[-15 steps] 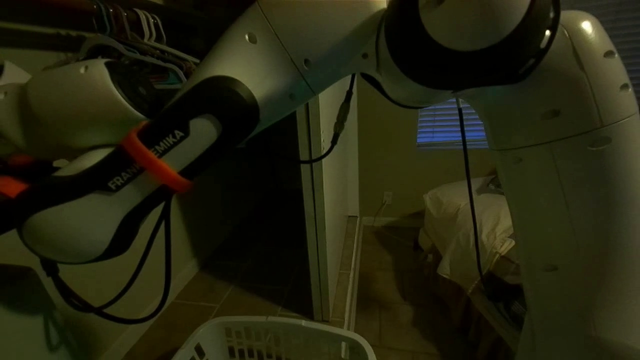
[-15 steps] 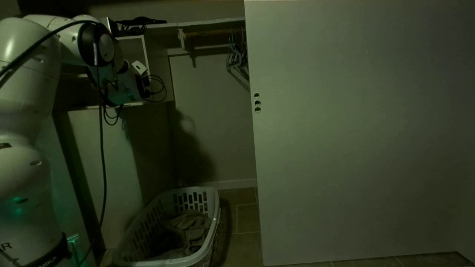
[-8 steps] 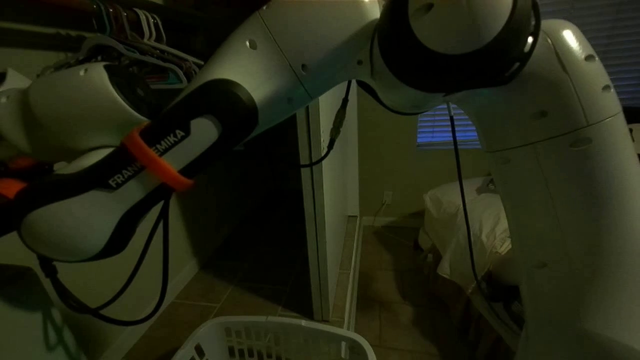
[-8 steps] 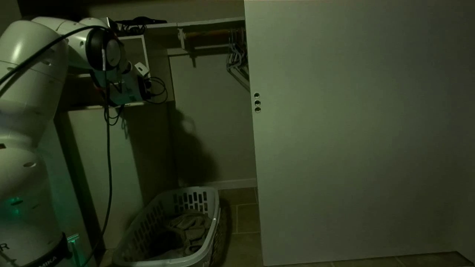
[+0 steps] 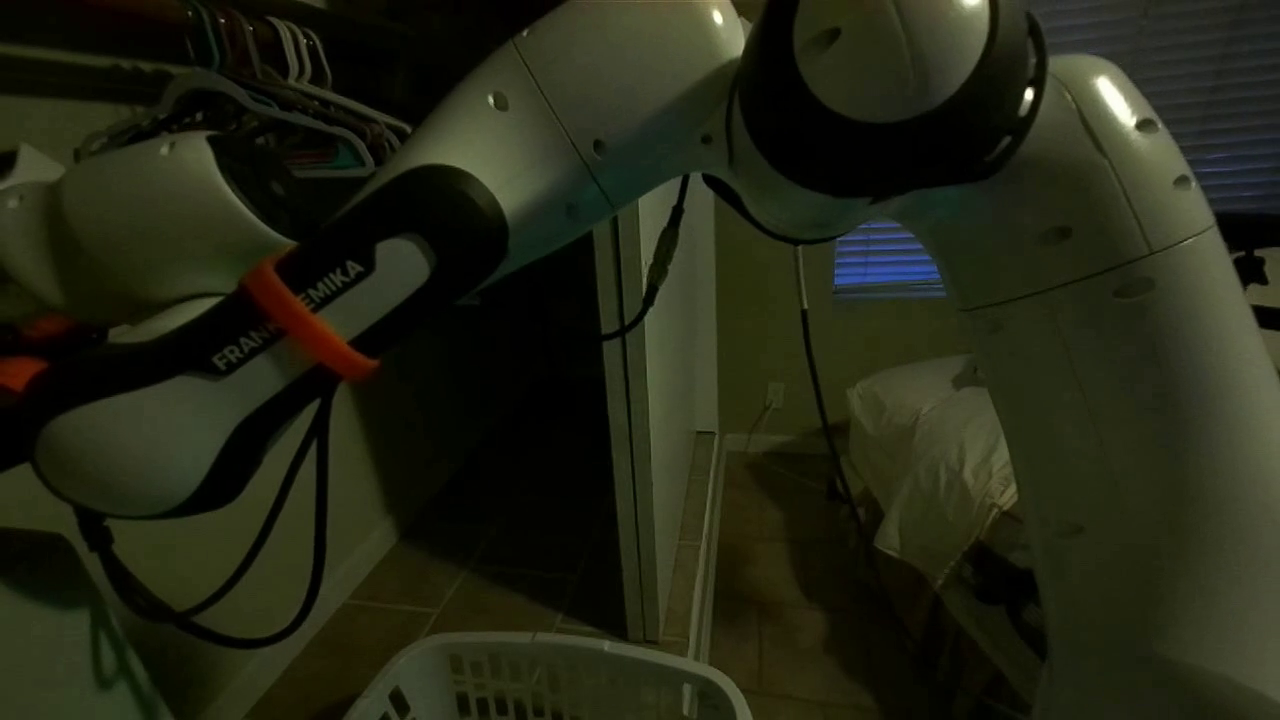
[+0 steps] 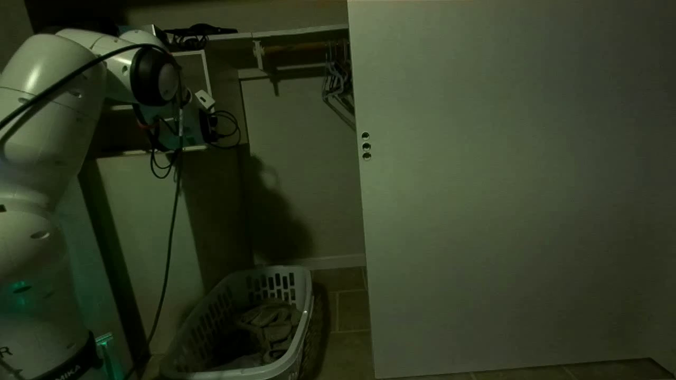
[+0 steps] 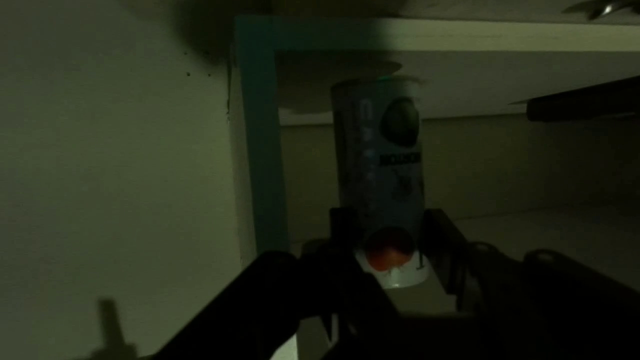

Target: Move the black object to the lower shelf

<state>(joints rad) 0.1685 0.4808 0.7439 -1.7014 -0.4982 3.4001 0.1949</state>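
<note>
Elbow lower, w/ can [image 7: 382,170] in tool [image 7: 390,227] (wrist vw only).

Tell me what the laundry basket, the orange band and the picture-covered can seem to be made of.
Laundry basket: probably moulded plastic, smooth with a faint sheen, judging by its even slots and rounded rim.
Orange band: perhaps fabric or rubber, matte, as no highlights show.
Can: printed with lettering; too dim to settle finish, cardboard or metal.

Home bedroom, bed [image 5: 935,440], closet hangers [image 6: 337,82], laundry basket [image 6: 304,316], window blinds [image 5: 885,262]
</note>
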